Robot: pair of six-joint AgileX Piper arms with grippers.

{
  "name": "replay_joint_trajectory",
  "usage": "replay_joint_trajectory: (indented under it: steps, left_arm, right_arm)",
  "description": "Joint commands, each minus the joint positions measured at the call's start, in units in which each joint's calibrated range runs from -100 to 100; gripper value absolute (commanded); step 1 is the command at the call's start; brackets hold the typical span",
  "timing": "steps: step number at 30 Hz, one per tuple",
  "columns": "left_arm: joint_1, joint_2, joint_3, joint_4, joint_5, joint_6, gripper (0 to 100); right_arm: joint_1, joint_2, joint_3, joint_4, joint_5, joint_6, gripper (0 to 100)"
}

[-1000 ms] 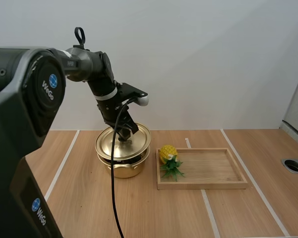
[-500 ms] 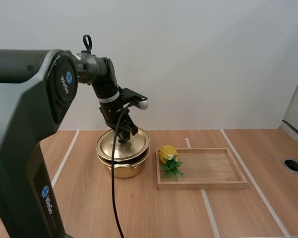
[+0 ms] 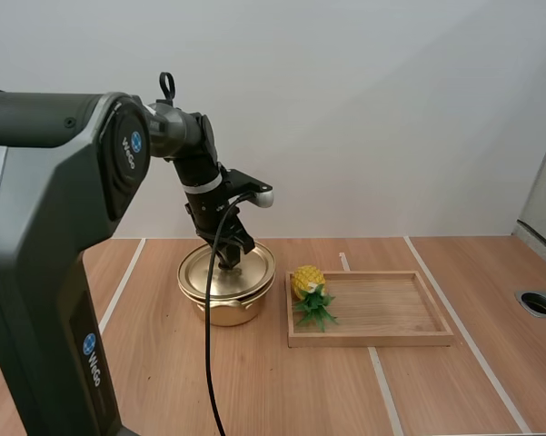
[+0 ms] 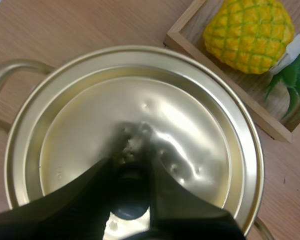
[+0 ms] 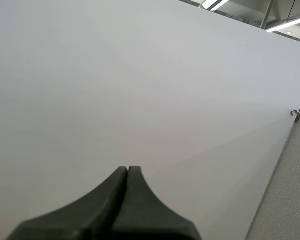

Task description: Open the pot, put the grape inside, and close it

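A gold pot (image 3: pixel 225 309) stands on the table left of the tray, and its gold lid (image 3: pixel 209 272) rests level on it. My left gripper (image 3: pixel 232 260) is shut on the lid's black knob (image 4: pixel 131 197), fingers (image 4: pixel 97 187) pinching it from both sides over the lid (image 4: pixel 140 115). No grapes are visible; a yellow pineapple (image 3: pixel 307 282) with green leaves lies at the left end of the wooden tray (image 3: pixel 372 339), close beside the pot, and appears beside the lid as the pineapple (image 4: pixel 249 32). My right gripper (image 5: pixel 127 172) is shut on nothing, facing a white wall.
The tray's rim (image 4: pixel 214 85) runs right next to the pot's edge. One pot handle (image 4: pixel 10 70) sticks out on the side away from the tray. A round hole (image 3: pixel 538 302) is set in the table at the far right.
The left gripper has lowered the lid from a raised, tilted position down onto the pot, where it now lies flat. The pineapple and tray have not moved.
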Motion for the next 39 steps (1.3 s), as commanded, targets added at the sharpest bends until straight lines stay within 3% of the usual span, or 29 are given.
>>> replay_joint_trajectory:
  steps: [1, 14, 17, 19, 21, 22, 24, 31, 39]
  left_arm:
    - [-0.13, 1.4, -0.2, 0.3, 0.9, -0.1, 0]
    - [-0.13, 1.6, -0.2, 0.2, -1.3, -1.3, 0]
    - [-0.13, 1.6, -0.2, 0.2, -0.6, -1.3, 6]
    - [-0.13, 1.6, -0.2, 0.2, -0.2, -1.7, 16]
    - [-0.13, 1.6, -0.2, 0.2, 0.4, -2.2, 39]
    - [-0.13, 1.6, -0.2, 0.2, 0.8, -2.5, 52]
    - [-0.13, 1.5, -0.3, 0.2, 1.1, -3.7, 98]
    - [-0.13, 1.3, -4.1, 0.3, 6.5, -6.0, 100]
    - [-0.13, -5.2, -15.5, 2.8, 6.7, -7.8, 100]
  right_arm:
    - [-0.3, -0.5, -0.5, -0.5, -0.5, -0.1, 0]
    - [-0.3, -0.5, -0.5, -0.5, -0.5, -0.1, 0]
    - [-0.3, -0.5, -0.5, -0.5, -0.5, -0.1, 0]
    - [-0.3, -0.5, -0.5, -0.5, -0.5, -0.1, 0]
    - [-0.3, -0.5, -0.5, -0.5, -0.5, -0.1, 0]
    - [-0.3, -0.5, -0.5, -0.5, -0.5, -0.1, 0]
    - [-0.3, -0.5, -0.5, -0.5, -0.5, -0.1, 0]
    - [-0.3, -0.3, -0.5, -0.5, -0.5, -0.1, 0]
    - [-0.3, -0.3, -0.5, -0.5, -0.5, -0.1, 0]
